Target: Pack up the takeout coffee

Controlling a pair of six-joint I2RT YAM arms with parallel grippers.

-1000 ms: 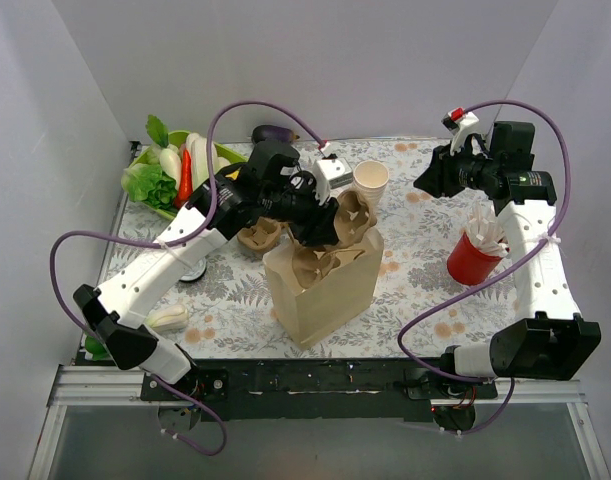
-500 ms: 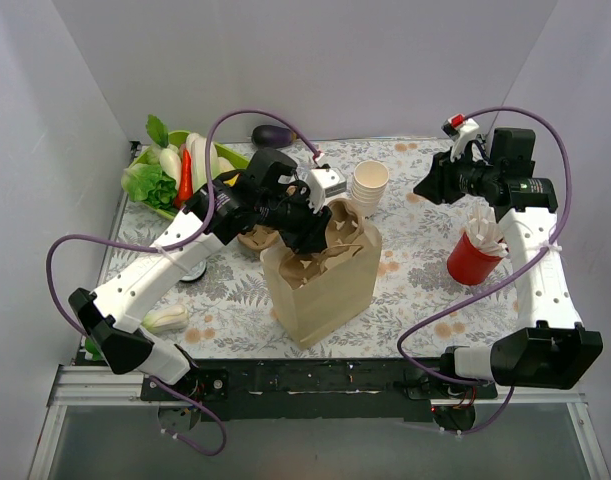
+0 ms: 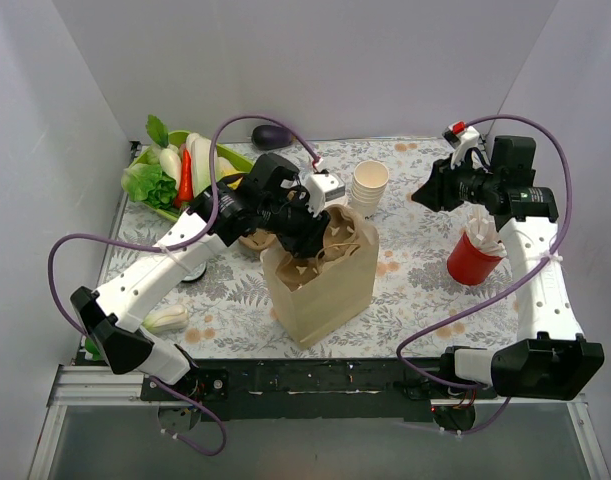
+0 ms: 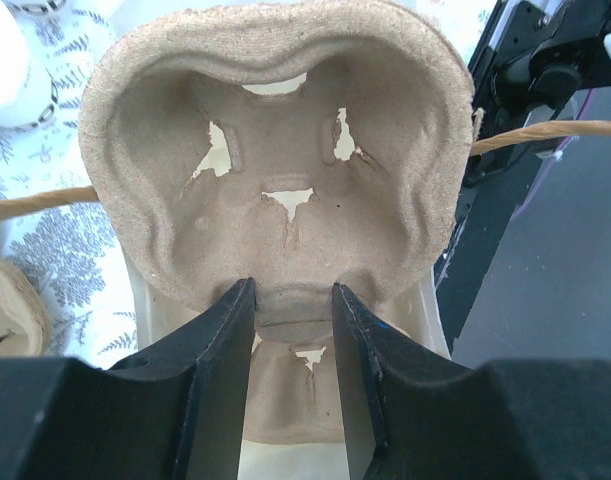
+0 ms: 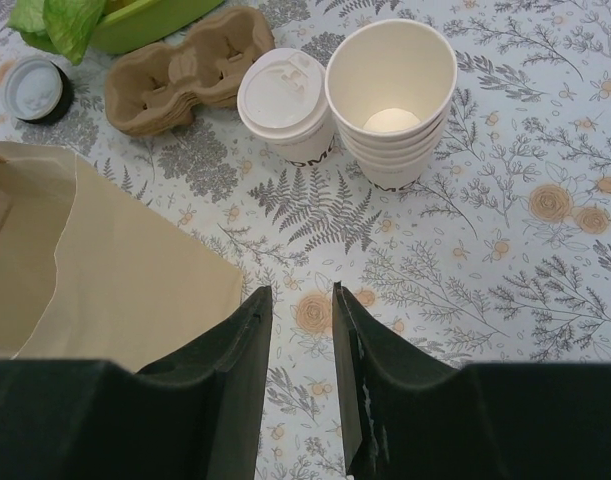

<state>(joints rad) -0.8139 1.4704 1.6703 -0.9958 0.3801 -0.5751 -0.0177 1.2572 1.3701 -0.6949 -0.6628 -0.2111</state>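
The takeout coffee (image 5: pixel 285 100), a cream cup with a white lid, stands on the floral cloth just left of the lidless cup stack; I cannot make it out in the top view behind the left arm. My left gripper (image 3: pixel 310 225) is shut on a brown pulp cup carrier (image 4: pixel 285 150), pinching the ridge between its wells (image 4: pixel 293 295). The carrier (image 3: pixel 340 235) sits in the open mouth of the brown paper bag (image 3: pixel 320 290). My right gripper (image 3: pixel 430 190) hovers above the cloth, open and empty (image 5: pixel 298 295), right of the bag (image 5: pixel 85 270) and nearer than the lidded cup.
A stack of lidless cream cups (image 3: pixel 369 186) stands behind the bag. A red cup of straws (image 3: pixel 475 258) is at the right. More pulp carriers (image 5: pixel 175 70) lie left of the coffee. A green tray of vegetables (image 3: pixel 175 175) is at the back left.
My left gripper has lowered the pulp carrier further into the bag's mouth. My right gripper has shifted slightly, staying open and empty.
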